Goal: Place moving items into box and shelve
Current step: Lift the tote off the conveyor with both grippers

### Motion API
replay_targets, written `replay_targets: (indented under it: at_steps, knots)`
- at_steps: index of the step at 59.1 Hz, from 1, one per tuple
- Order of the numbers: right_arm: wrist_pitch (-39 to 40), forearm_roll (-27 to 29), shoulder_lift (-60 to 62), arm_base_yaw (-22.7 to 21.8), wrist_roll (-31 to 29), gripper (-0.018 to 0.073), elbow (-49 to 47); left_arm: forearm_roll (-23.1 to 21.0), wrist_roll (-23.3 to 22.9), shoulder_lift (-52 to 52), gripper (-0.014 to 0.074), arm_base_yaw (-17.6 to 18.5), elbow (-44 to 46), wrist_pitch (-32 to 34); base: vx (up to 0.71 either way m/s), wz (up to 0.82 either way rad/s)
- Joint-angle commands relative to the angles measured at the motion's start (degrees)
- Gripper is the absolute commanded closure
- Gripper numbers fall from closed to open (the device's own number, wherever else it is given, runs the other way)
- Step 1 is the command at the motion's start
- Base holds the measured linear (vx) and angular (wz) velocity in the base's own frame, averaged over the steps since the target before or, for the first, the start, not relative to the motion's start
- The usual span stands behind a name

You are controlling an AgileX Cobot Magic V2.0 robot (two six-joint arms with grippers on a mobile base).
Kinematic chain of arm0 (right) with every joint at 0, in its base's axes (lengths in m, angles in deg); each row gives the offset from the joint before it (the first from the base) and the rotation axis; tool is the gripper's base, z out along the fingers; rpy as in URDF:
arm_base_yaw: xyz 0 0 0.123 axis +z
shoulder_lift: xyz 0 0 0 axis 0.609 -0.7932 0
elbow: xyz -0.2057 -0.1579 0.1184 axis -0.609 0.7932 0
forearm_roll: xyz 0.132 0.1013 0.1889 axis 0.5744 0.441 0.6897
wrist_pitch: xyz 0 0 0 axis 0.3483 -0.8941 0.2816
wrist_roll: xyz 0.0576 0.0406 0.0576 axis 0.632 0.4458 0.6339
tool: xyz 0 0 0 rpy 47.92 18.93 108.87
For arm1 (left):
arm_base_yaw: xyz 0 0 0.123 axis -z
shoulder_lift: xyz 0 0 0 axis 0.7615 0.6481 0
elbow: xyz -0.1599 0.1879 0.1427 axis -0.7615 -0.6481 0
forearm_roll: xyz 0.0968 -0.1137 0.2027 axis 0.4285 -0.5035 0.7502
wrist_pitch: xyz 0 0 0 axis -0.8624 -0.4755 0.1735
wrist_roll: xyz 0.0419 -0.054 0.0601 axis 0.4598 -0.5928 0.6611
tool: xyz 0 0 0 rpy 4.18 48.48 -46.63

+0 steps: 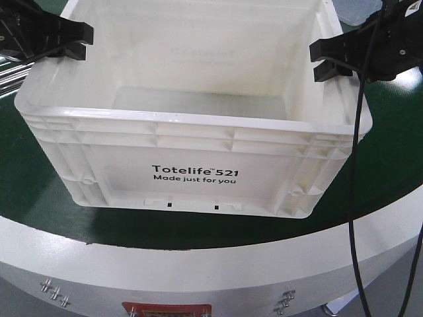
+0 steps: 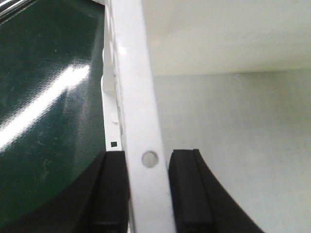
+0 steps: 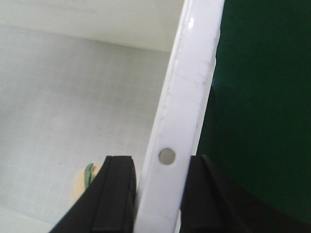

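Box loaded at least in part, and I judge the shelving is still to do.
My left tool and right tool, upper left and upper right, straddle the side rims of the box held above the green worktop. They pinch the rims. The yellow toy lies inside; I cannot see the pink one.

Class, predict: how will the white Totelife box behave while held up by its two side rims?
Probably stiff: the box has ribbed walls and a thick rim. Likely light, as it seems to hold little beyond a plush toy. The glossy rim might slip from the left gripper and right gripper.
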Motion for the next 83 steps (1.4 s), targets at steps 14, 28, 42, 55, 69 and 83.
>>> replay_targets:
  at_steps: [14,28,42,55,69,83]
  knots:
    - [5.67,7.87,5.07,-0.31,-4.23,0.0572,-2.36,-4.43,2.79,-4.91,0.0618,0.76,2.41,6.79,0.00,0.00]
    - [5.67,10.40,5.48,-0.31,-5.28,0.0572,-2.36,-4.80,2.85,-5.79,0.0616,0.76,2.41,6.44,0.00,0.00]
    - [5.98,14.73,5.48,-0.31,-7.78,0.0572,-2.36,-4.46,2.87,-5.62,0.0614,0.76,2.41,4.71,0.00,0.00]
    - [7.03,16.61,5.84,-0.31,-8.92,0.0572,-2.36,-4.21,2.92,-5.62,0.0612,0.76,2.41,5.01,0.00,0.00]
    - [8.28,16.71,8.04,-0.31,-9.25,0.0572,-2.36,-4.27,2.92,-5.67,0.0612,0.76,2.41,5.38,0.00,0.00]
    - [8.18,16.58,8.50,-0.31,-9.25,0.0572,-2.36,-4.83,2.92,-5.85,0.0612,0.76,2.41,4.93,0.00,0.00]
